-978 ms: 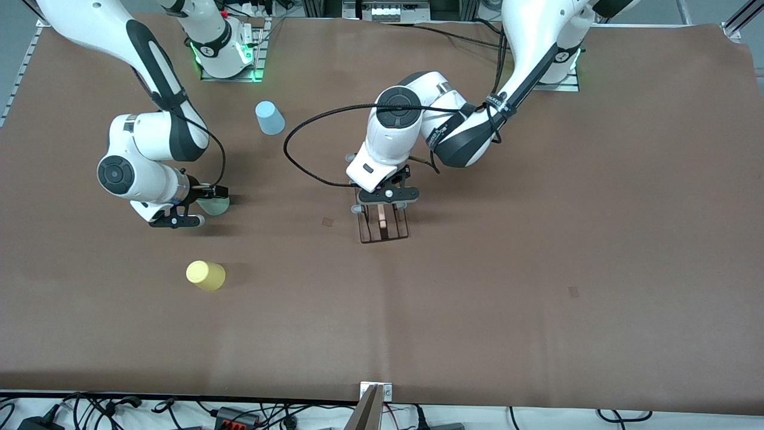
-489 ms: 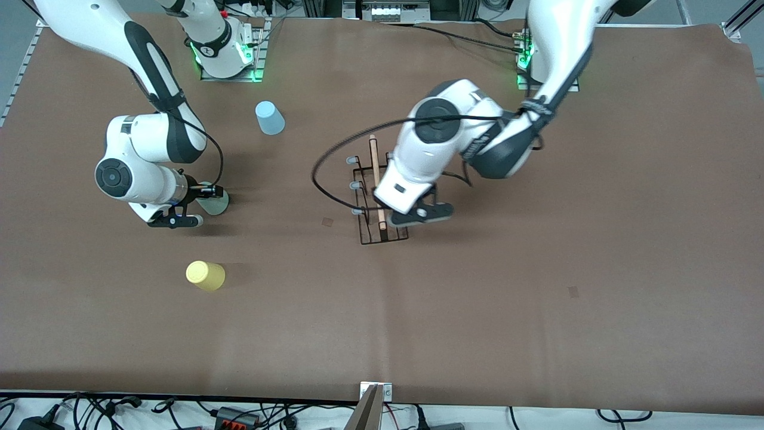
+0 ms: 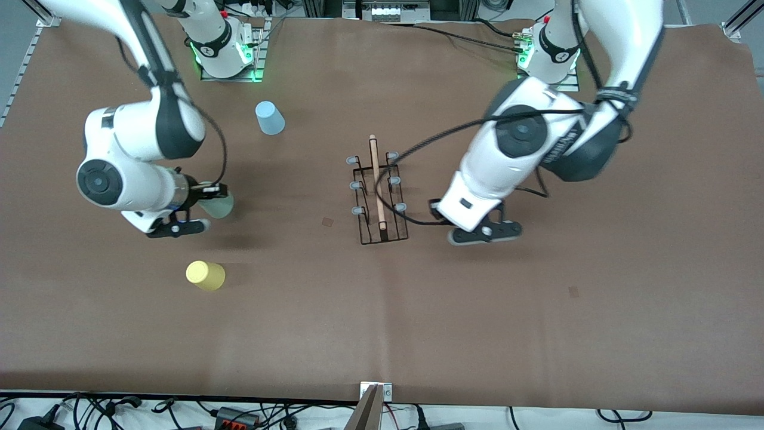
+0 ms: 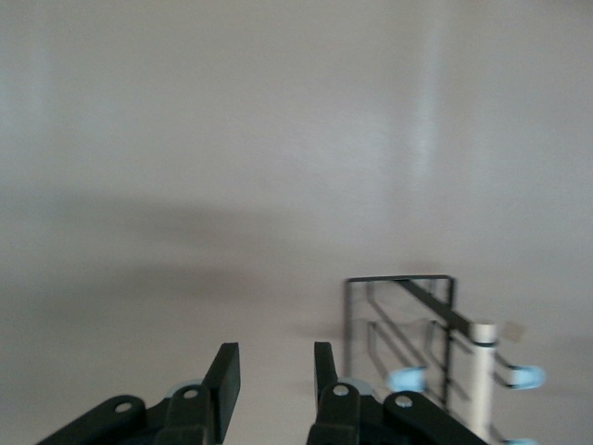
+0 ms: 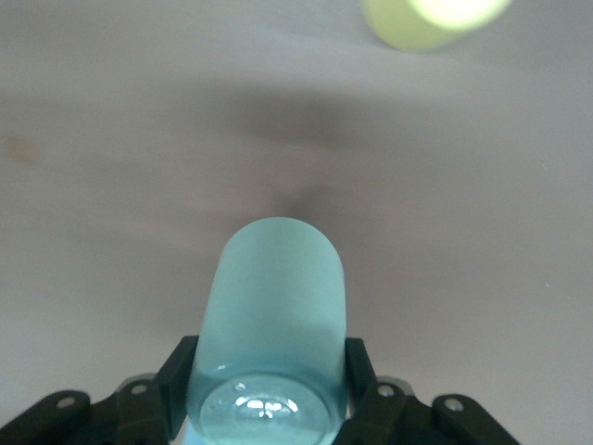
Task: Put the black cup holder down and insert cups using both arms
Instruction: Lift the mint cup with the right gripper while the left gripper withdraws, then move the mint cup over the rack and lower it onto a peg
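Note:
The black cup holder (image 3: 382, 200) stands upright on the brown table, its wooden handle on top; it also shows in the left wrist view (image 4: 417, 324). My left gripper (image 3: 483, 233) (image 4: 273, 357) hangs open over bare table beside it, toward the left arm's end, with nothing between its fingers. My right gripper (image 3: 203, 209) (image 5: 269, 350) is shut on the pale green cup (image 3: 222, 206) (image 5: 273, 297), held tilted well above the table near the right arm's end. The yellow cup (image 3: 206, 275) (image 5: 435, 19) rests nearer the front camera. The light blue cup (image 3: 270, 117) stands mouth down, farther from the camera.
A black cable (image 3: 418, 149) loops from the left arm over the table close to the cup holder. The two arm bases (image 3: 227, 54) (image 3: 552, 57) stand along the table's edge farthest from the camera. Cables lie off the table's near edge.
The left gripper let go of the cup holder's handle and swung away toward the left arm's end. The right gripper closed on the pale green cup and rose.

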Controlling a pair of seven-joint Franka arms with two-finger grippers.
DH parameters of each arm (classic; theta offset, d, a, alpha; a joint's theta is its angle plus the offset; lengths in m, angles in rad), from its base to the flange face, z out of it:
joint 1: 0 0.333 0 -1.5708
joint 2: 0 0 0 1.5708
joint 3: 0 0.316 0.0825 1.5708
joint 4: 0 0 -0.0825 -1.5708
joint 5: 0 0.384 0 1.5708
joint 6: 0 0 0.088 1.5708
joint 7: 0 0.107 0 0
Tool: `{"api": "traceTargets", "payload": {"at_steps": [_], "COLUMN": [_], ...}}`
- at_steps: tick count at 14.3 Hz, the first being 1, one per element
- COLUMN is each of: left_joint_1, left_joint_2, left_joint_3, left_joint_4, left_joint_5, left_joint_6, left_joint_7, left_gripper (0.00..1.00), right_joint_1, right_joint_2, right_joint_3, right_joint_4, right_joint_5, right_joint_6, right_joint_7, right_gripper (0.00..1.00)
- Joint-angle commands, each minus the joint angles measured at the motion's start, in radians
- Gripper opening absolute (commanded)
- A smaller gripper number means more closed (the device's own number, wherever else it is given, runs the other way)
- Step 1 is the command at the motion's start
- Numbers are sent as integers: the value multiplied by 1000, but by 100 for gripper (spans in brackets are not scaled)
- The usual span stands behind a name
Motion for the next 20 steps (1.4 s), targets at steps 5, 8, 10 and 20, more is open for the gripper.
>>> {"api": "traceTargets", "payload": {"at_steps": [5, 8, 10, 20], "left_joint_1": [180, 256, 273, 120], "left_joint_2": [-68, -68, -108, -368], "left_joint_3": [-7, 0, 34, 416], "left_joint_4": [66, 118, 127, -55], "left_joint_5": [-6, -12, -13, -136], "left_joint_6": [-227, -319, -355, -404], "left_joint_7": [351, 484, 550, 730], "left_gripper": [48, 49, 54, 100], "right_joint_1": [297, 394, 430, 510], "right_joint_2": [13, 49, 63, 157], "right_joint_3": [-5, -5, -5, -4], "right_joint_4": [145, 204, 207, 208], "right_joint_5": [58, 58, 59, 113], "right_joint_6": [-53, -53, -53, -39], "right_joint_7": [223, 353, 366, 384], "right_gripper": [27, 27, 27, 27]}}
